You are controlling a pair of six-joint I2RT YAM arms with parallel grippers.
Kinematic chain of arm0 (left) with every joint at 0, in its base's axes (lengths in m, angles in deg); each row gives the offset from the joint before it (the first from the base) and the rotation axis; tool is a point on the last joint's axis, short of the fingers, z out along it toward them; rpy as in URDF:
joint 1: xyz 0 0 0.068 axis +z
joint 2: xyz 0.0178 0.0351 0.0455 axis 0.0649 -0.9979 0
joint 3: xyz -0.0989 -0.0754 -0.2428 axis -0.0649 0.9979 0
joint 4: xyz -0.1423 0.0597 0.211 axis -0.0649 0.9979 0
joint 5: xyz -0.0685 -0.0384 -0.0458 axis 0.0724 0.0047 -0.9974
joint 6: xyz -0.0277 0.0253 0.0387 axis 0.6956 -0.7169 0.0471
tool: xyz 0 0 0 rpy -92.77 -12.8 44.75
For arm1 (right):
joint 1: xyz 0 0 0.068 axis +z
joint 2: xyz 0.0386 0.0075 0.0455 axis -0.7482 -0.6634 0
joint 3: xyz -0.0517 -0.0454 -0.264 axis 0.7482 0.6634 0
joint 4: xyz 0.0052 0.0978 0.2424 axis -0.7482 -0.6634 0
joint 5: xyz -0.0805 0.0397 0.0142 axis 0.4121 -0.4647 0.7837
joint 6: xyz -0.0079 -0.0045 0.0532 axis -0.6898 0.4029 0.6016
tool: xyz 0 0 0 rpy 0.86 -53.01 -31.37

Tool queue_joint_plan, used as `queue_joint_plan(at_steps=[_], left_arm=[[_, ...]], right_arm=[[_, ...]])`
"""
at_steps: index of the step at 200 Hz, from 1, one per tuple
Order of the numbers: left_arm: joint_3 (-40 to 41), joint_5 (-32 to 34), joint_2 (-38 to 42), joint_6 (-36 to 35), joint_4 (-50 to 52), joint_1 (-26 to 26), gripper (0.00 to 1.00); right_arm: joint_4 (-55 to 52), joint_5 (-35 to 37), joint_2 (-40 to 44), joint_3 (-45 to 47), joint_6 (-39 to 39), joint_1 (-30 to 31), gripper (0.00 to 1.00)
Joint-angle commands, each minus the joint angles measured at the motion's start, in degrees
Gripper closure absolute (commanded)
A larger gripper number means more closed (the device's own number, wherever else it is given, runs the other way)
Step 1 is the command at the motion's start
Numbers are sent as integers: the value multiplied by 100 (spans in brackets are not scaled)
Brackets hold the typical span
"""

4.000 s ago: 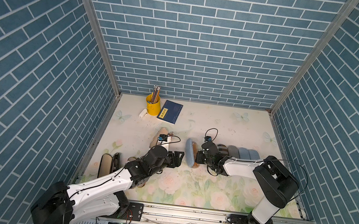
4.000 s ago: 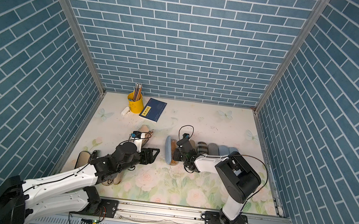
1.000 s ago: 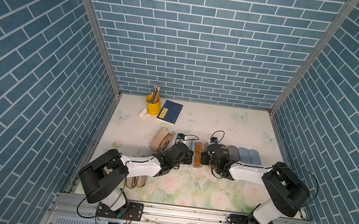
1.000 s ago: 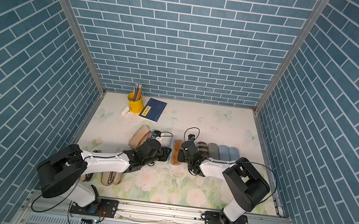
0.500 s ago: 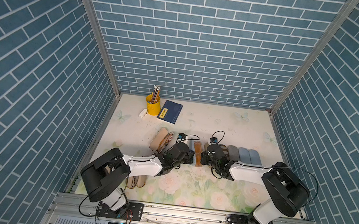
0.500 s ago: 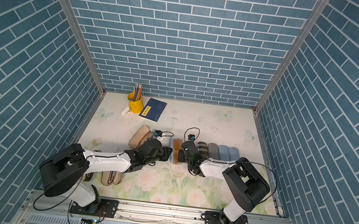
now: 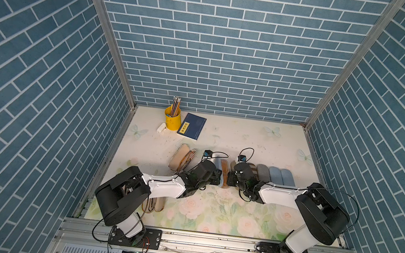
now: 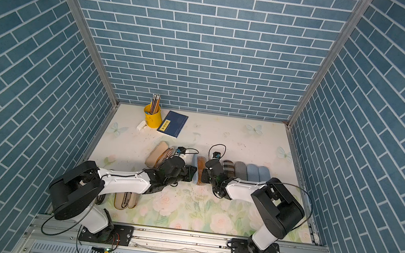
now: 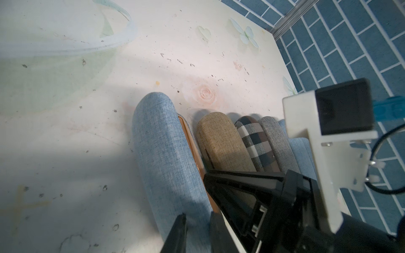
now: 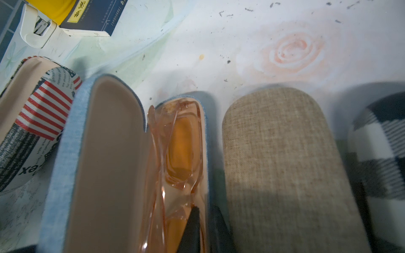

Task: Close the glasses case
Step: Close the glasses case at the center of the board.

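The glasses case (image 9: pixel 164 153) is light blue cloth and stands open among a row of cases at mid table. Its lid (image 10: pixel 109 153) is raised, showing a tan lining. Pink glasses (image 10: pixel 182 153) lie in the base. My left gripper (image 9: pixel 199 234) is shut, its fingertips (image 9: pixel 179 232) resting on the lid's outer cloth near the rim. My right gripper (image 10: pixel 205 230) is shut on the base's long wall, one finger inside over the glasses and one outside. In both top views the two grippers (image 7: pixel 214 178) (image 7: pixel 230 180) flank the case (image 8: pixel 198 170).
Closed cases lie right of it: tan (image 10: pixel 280 164), plaid (image 10: pixel 383 153), grey (image 7: pixel 262 172), blue (image 7: pixel 282 176). An open flag-print case (image 10: pixel 32 122) lies on its left. A yellow pencil cup (image 7: pixel 171 120) and blue notebook (image 7: pixel 191 129) stand at the back. Another open case (image 7: pixel 156 204) lies under my left arm.
Four seconds ago my left gripper hung left of the case; it has since come in against the lid, which stands steeper. Over the last second my left arm has moved slightly to the right, while my right arm has stayed still.
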Motion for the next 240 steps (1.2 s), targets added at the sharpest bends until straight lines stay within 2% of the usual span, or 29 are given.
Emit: queue_joint_plan(at_steps=[1, 240], left_arm=[[-45, -43, -158, -73, 215, -50, 77], [-344, -134, -604, -99, 189, -138, 77]], right_arm=[[53, 11, -16, 77, 0, -16, 89], [-89, 11, 62, 38, -44, -47, 89]])
